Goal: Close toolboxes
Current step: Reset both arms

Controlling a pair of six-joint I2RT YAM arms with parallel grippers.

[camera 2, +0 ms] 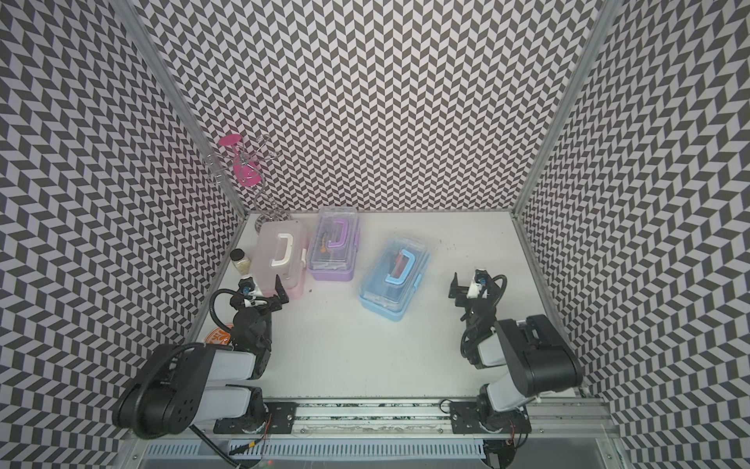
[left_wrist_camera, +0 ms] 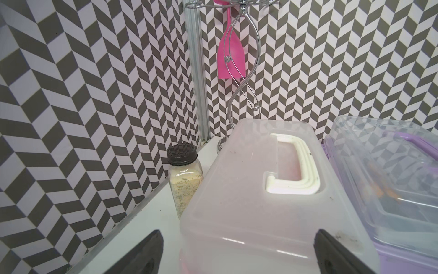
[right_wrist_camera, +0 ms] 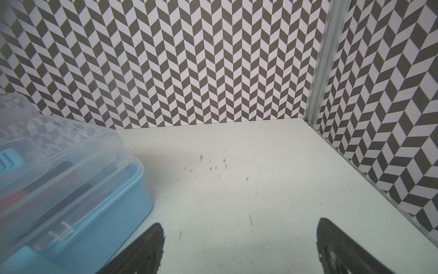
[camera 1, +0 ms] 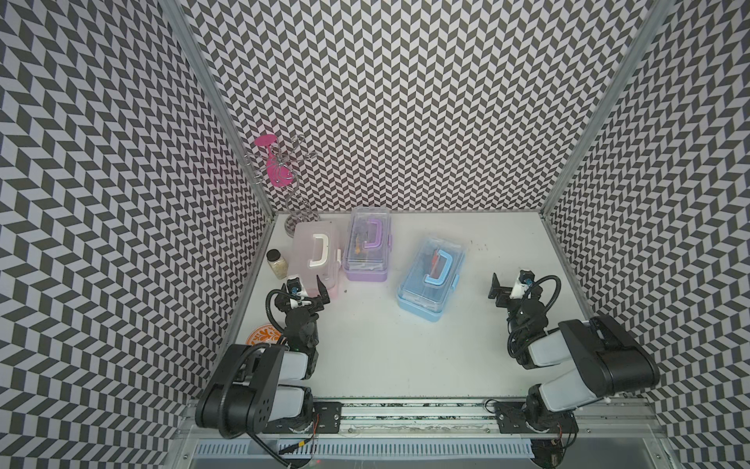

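Three toolboxes stand at the back left of the table, each with its clear lid lying down on its base: pink with a white handle, purple, and blue, which sits apart and askew. My left gripper is open, its jaws just at the pink toolbox's near end. My right gripper is open over bare table, to the right of the blue toolbox, with nothing between its fingers.
A small glass jar with a black cap stands between the pink toolbox and the left wall. A wire stand holding a pink plastic glass fills the back left corner. An orange round mat lies beside the left arm.
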